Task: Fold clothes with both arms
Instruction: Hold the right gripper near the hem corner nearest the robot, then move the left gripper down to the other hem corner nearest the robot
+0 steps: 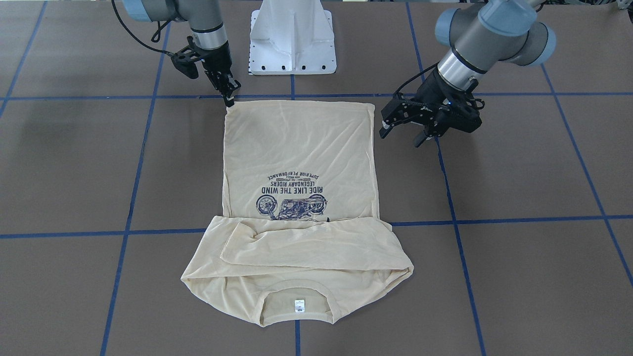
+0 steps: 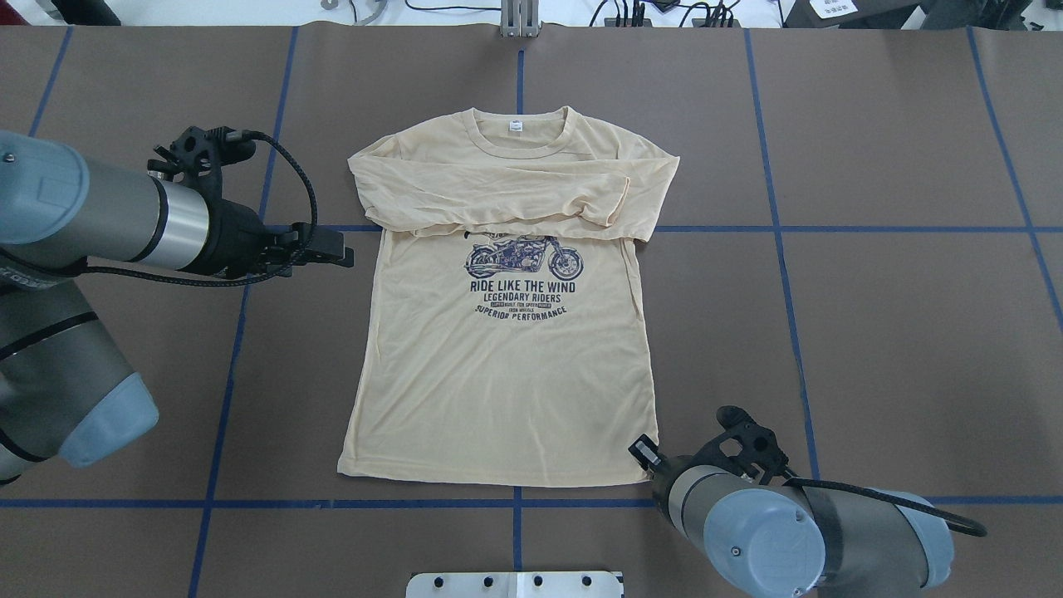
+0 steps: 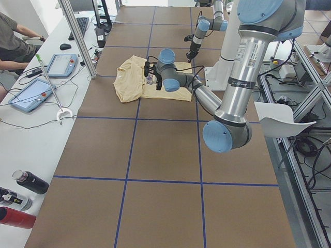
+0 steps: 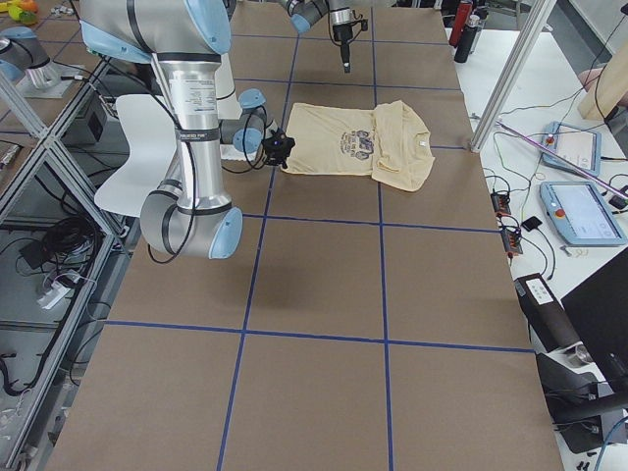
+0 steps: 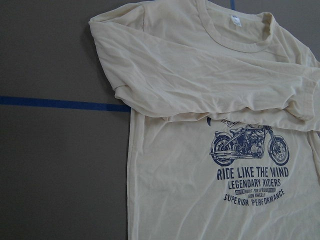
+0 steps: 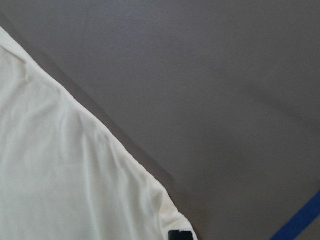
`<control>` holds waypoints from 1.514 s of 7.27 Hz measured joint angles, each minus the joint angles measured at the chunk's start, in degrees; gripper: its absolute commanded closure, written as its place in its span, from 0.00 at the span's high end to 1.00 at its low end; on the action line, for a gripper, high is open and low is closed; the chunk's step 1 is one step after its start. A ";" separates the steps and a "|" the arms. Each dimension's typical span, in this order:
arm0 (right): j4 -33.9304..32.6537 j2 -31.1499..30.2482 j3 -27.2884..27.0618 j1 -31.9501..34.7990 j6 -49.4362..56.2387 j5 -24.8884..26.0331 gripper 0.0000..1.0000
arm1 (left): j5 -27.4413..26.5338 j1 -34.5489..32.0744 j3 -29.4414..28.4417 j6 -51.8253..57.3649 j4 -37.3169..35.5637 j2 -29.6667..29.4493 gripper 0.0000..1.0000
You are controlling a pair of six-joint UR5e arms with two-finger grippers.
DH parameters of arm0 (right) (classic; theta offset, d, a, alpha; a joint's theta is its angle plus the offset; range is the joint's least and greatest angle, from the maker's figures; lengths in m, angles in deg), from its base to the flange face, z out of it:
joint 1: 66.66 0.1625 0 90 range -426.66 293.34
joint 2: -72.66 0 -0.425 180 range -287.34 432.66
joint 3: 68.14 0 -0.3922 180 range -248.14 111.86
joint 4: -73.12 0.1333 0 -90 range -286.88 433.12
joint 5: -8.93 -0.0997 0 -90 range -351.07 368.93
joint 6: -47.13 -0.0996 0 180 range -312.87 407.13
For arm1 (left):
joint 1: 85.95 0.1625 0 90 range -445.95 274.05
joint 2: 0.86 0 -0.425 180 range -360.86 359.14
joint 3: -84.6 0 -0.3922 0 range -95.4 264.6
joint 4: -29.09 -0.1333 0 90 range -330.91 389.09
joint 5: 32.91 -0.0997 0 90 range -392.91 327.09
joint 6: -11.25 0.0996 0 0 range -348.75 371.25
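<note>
At the hem corner of the T-shirt nearest my base, my right gripper points down, its fingers pressed together on the cloth. My left gripper hangs tilted just beside the shirt's opposite edge, fingers apart, holding nothing. The T-shirt lies flat, print up, with both sleeves folded across the chest. Under it is a brown table with blue tape lines; my white pedestal stands behind.

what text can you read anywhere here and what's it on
"RIDE LIKE THE WIND": on the T-shirt
"LEGENDARY RIDERS": next line down
"SUPERIOR PERFORMANCE": curved bottom line
Two tiny lines between those: too small to read
neck label: too small to read
</note>
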 measured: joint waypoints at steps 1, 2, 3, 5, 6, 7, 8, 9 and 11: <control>-0.04 -0.35 -1.24 0.34 0.08 -0.17 0.00 | -0.13 0.04 0.00 -1.34 -0.02 0.44 1.00; -0.08 -0.74 -2.26 0.52 0.11 -0.23 0.00 | -0.68 0.20 0.28 -4.62 -0.06 1.34 1.00; -0.14 -1.33 -3.11 0.39 0.12 -0.28 0.00 | -1.56 0.94 1.55 -9.45 -0.06 2.89 1.00; -0.23 -2.60 -4.09 -0.38 0.13 -0.29 0.00 | -7.29 8.46 6.59 -20.79 -0.16 7.66 0.97; -0.24 -2.94 -4.33 -0.75 0.11 -0.28 0.00 | -11.55 14.19 8.28 -26.08 -0.31 9.47 0.89; -0.24 -3.15 -4.46 -1.02 0.07 -0.27 0.00 | -15.99 19.97 9.03 -30.23 -1.44 10.61 0.83; -0.24 -3.30 -4.50 -1.16 0.05 -0.26 0.00 | -19.81 24.41 9.23 -32.91 -3.84 10.81 0.80; -0.24 -3.34 -4.53 -1.28 0.05 -0.22 0.00 | -22.09 26.89 9.18 -34.08 -6.31 10.52 0.79; -0.24 -3.28 -4.59 -1.37 0.04 -0.19 0.00 | -23.46 28.25 8.47 -34.32 -8.03 10.13 0.77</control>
